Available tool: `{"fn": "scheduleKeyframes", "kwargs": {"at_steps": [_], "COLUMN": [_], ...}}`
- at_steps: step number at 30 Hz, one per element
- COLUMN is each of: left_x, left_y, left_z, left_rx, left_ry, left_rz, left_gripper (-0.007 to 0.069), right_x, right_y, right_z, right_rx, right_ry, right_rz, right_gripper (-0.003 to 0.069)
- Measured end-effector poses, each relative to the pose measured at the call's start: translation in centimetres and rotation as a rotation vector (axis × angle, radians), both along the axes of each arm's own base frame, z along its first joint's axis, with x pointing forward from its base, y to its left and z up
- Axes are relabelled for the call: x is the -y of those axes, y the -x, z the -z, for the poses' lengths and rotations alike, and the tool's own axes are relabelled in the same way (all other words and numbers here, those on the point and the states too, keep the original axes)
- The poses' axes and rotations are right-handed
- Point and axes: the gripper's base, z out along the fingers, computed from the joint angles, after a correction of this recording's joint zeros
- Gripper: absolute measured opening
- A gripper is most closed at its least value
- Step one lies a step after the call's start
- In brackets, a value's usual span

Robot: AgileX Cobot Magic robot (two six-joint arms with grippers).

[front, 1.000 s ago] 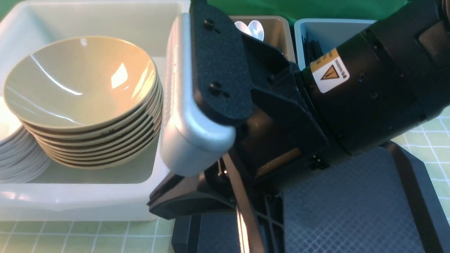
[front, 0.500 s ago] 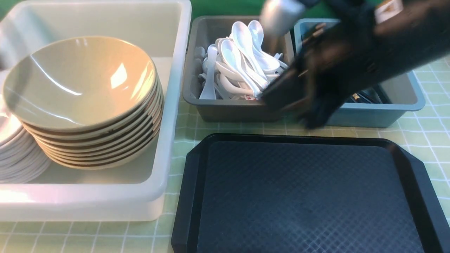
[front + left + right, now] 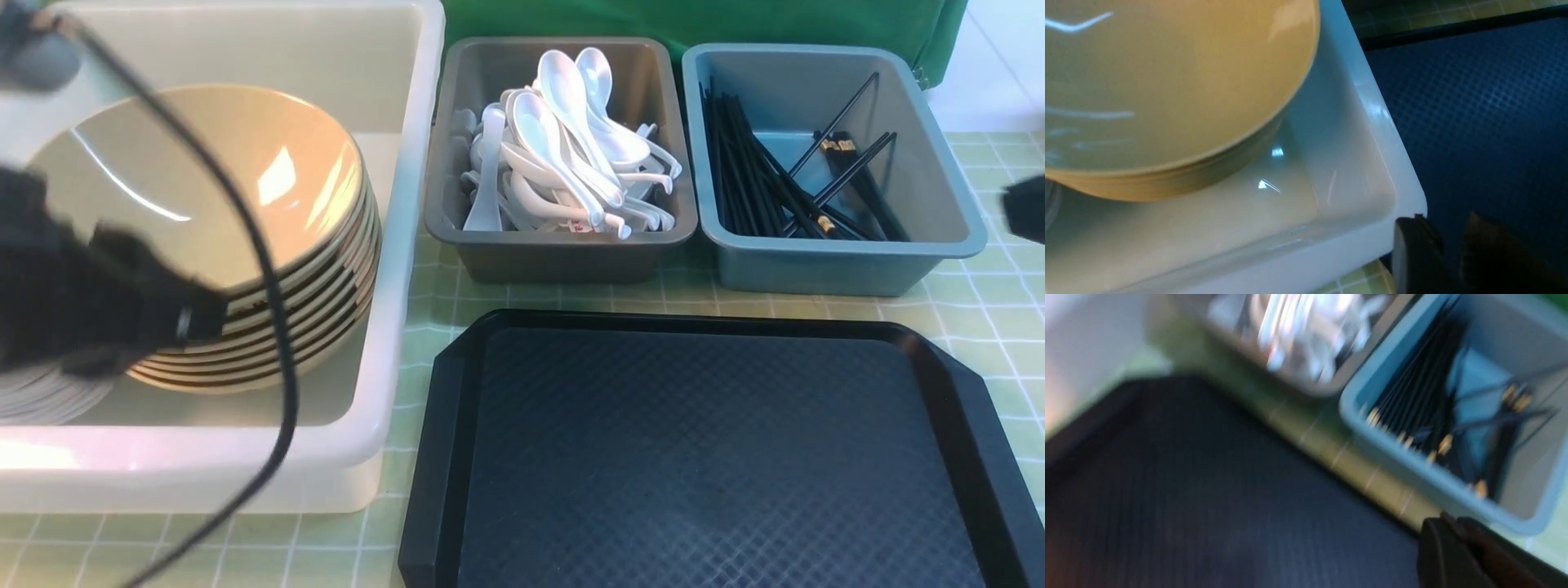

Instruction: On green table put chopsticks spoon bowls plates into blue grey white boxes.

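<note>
Everything was already sorted by kind: bowls (image 3: 196, 204) stacked beside plates (image 3: 41, 396) in the white box (image 3: 400, 245) at the frame's left, spoons (image 3: 563, 155) in the grey box (image 3: 563, 253) at upper centre, chopsticks (image 3: 784, 180) in the blue box (image 3: 824, 265) at upper right, leaving the black tray (image 3: 702, 457) bare. The left gripper (image 3: 1447, 253), over the white box's corner, held nothing, its jaws standing a little apart. The right gripper (image 3: 1457, 551) was closed and empty near the blue box.

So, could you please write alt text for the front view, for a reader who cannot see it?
Three tubs sit behind and to the left of a bare black tray on the green table: a white box with stacked bowls, a grey box of white spoons, and a blue box of black chopsticks. The blurred left arm and its cable cross the bowls.
</note>
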Motion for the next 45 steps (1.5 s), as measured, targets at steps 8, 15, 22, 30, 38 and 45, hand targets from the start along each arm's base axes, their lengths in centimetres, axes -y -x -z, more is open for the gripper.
{"fn": "scheduleKeyframes", "kwargs": {"at_steps": [8,15,22,30,38,45], "left_x": [-1.2,-2.3,-3.1,-3.1,-3.4,-4.5], "left_y": [8.5,11.6,12.2,12.2,11.9,9.9], "left_z": [5.0,9.5,9.7,9.7,9.7,12.8], "left_rx": [0.066,0.347,0.588,0.591,0.644,0.753], "left_ry": [0.172,0.321,0.419,0.423,0.373,0.141], "left_rz": [0.003,-0.067,-0.118,-0.121,-0.131,-0.252], "left_gripper": [-0.0001,-0.0001,-0.0001,-0.0001,-0.0001,-0.0001], "right_x": [1.9,2.4,2.4,2.4,2.4,2.4], "right_y": [6.4,8.1,8.3,8.3,8.3,8.3], "right_z": [7.5,9.6,9.6,9.6,9.6,9.6], "right_rx": [0.274,0.365,0.379,0.379,0.379,0.379], "right_ry": [-0.163,-0.203,-0.208,-0.208,-0.209,-0.209], "right_rz": [0.112,0.13,0.131,0.131,0.131,0.131], "right_gripper": [0.0037,0.0043,0.0049,0.0057,0.0065,0.0072]}}
